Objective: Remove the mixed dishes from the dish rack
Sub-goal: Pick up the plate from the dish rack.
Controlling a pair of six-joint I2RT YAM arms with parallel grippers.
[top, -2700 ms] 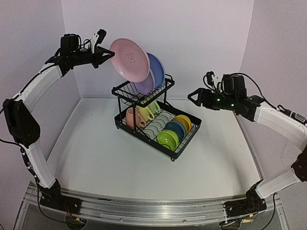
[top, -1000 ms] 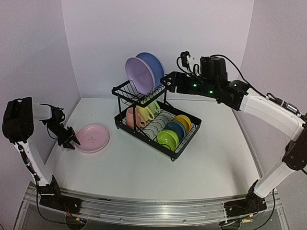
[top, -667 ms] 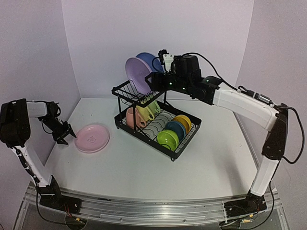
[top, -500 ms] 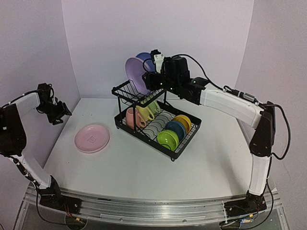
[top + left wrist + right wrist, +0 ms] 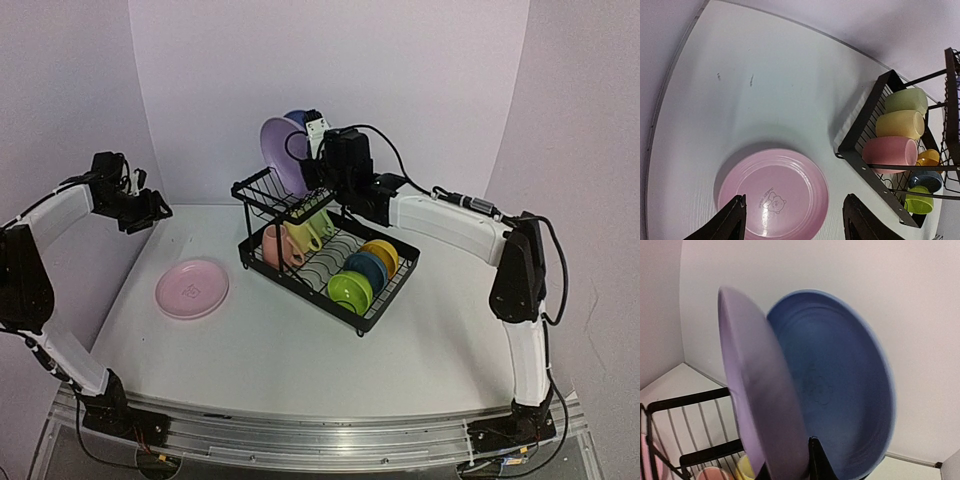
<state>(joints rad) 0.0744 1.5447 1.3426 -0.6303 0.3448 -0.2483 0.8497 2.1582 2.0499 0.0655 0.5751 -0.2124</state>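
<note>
The black wire dish rack [image 5: 300, 262] stands mid-table. In its upper basket a lilac plate [image 5: 280, 152] stands on edge with a blue plate [image 5: 840, 385] close behind it. My right gripper [image 5: 789, 471] is shut on the lilac plate [image 5: 752, 400] at its lower rim, one finger [image 5: 816, 462] between the two plates. The lower tray holds pink [image 5: 889, 150], yellow [image 5: 900, 124] and pale-green [image 5: 906, 101] mugs and green [image 5: 350, 291], blue [image 5: 366, 270] and yellow [image 5: 381, 253] bowls. A pink plate [image 5: 192, 288] lies flat on the table. My left gripper [image 5: 796, 221] hangs open well above it, empty.
The walls close in on the left, back and right of the white table [image 5: 300, 360]. The left arm [image 5: 70, 200] is raised near the left wall. The right arm [image 5: 450, 225] stretches across the back, above the rack's right end.
The left gripper let go of the pink plate and rose toward the back left. The right arm swung left to the upper basket and closed on the lilac plate.
</note>
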